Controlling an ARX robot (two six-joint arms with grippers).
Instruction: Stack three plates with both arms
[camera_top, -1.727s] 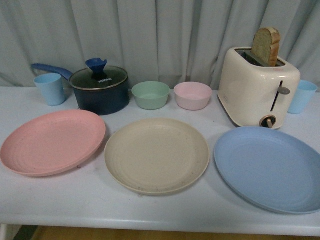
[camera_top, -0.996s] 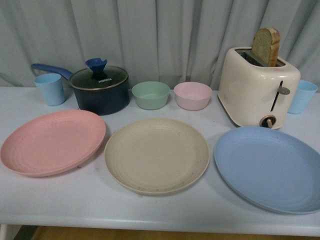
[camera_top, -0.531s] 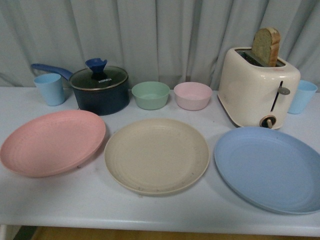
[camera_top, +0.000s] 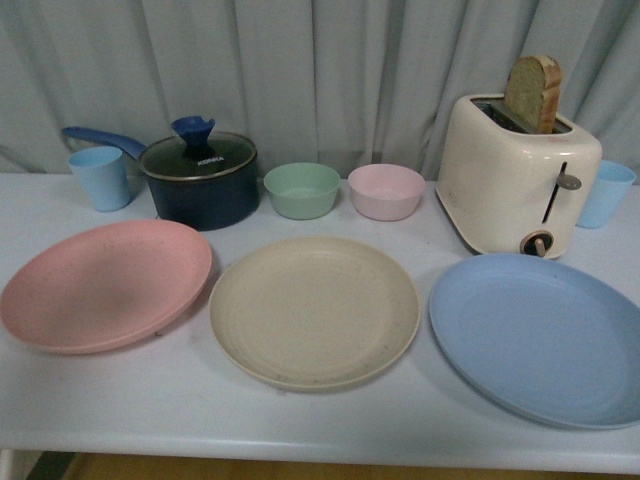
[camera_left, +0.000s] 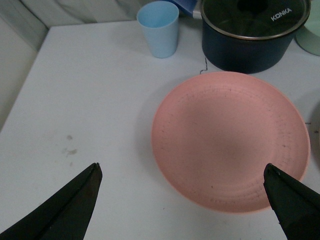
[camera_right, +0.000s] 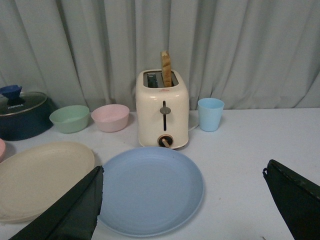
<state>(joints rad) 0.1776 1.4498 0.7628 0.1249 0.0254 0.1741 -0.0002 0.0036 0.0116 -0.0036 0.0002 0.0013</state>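
In the front view, three plates lie flat in a row on the white desk. The big round pink plate is on the left. The big round cream plate is in the middle. The big round light blue plate is on the right. They are near each other but do not touch. Behind them stand a dark blue pot with a glass lid, a small green bowl, a small pink bowl and a cream toaster with a slice of bread sticking up.

In the left wrist view, the left hand is wide open and holds nothing. The pink plate shows between its two black fingers, lying on the desk just beside the pot.

In the right wrist view, the right hand is wide open too, and holds nothing. The light blue plate shows between its fingers, with the toaster behind it.
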